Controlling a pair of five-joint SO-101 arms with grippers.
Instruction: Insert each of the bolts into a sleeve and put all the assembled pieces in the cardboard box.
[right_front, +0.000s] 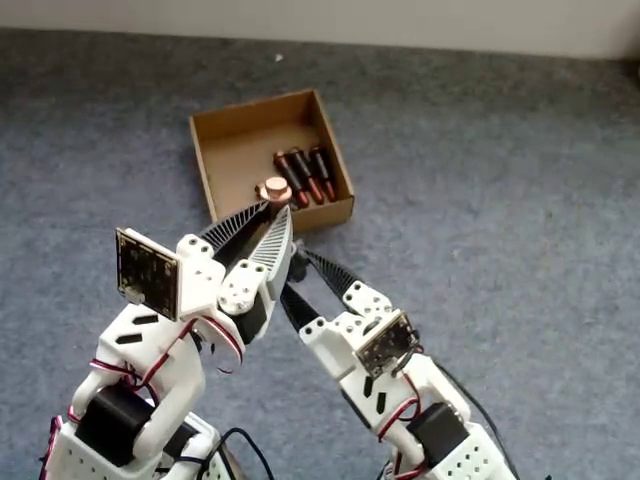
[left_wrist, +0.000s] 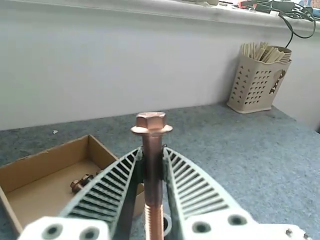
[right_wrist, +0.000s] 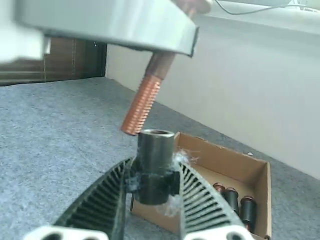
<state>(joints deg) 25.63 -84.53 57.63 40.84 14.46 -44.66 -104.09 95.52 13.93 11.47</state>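
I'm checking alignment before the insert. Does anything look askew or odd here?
Yes. The bolt comes in tilted, its threaded tip beside the mouth of the upright sleeve rather than in line with it. Whitish wisps cling around the sleeve in the right claw.

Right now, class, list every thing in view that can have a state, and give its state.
left gripper: shut on the bolt.
bolt: held, tilted, threaded tip at the mouth of the sleeve, not inserted.
right gripper: shut on the sleeve.
sleeve: held upright, open end up, empty.
cardboard box: open-topped.
assembled pieces: three, lying side by side inside the box.
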